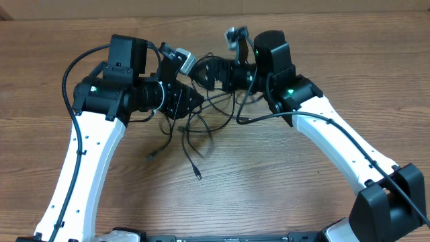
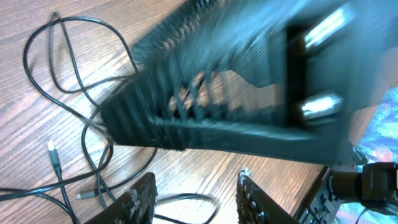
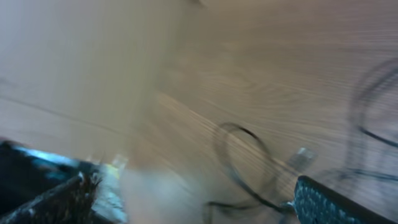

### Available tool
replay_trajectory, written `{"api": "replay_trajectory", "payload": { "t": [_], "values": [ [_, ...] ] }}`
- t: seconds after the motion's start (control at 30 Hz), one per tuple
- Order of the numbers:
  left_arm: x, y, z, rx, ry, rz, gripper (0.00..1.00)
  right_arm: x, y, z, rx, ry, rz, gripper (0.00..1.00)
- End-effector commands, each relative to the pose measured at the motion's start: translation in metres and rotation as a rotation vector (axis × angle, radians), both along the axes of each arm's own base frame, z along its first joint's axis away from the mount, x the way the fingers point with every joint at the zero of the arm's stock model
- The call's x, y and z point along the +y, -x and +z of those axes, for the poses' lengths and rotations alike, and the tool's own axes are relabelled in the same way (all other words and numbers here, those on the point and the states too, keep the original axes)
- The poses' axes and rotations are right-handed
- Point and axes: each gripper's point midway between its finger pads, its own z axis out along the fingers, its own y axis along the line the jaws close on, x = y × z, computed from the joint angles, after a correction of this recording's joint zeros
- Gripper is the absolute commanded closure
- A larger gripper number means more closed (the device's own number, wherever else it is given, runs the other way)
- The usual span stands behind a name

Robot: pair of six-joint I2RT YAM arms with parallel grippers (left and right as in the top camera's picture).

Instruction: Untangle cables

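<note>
I see thin black cables (image 1: 205,114) loosely tangled on the wooden table (image 1: 269,195), small plugs at their ends; left gripper (image 2: 196,199) fingers parted, right gripper (image 3: 189,190) fingers spread wide

Cables (image 1: 195,134) clutter the middle; table (image 1: 269,191) in front lies open.

No writing, label, brand, number or sign can be read anywhere on the table; the right wrist view is blurred

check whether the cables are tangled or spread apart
Tangled: from overhead the cables cross and loop over one another in one bunch, with only a few plug ends trailing free.
</note>
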Motion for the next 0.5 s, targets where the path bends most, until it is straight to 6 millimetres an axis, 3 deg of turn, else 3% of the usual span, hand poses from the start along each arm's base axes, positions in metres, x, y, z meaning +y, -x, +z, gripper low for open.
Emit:
{"api": "replay_trajectory", "payload": {
  "t": [0.0, 0.33, 0.47],
  "values": [
    [-0.003, 0.004, 0.001, -0.002, 0.019, -0.027, 0.58, -0.026, -0.014, -0.024, -0.188, 0.217, 0.022, 0.00],
    [-0.004, 0.011, 0.000, 0.032, 0.030, -0.037, 0.58, -0.060, 0.015, -0.076, -0.048, 0.441, 0.074, 0.00],
    [-0.005, 0.013, 0.000, 0.045, 0.037, -0.034, 0.57, -0.077, 0.036, -0.096, 0.029, 0.547, 0.118, 0.04]
  ]
}}
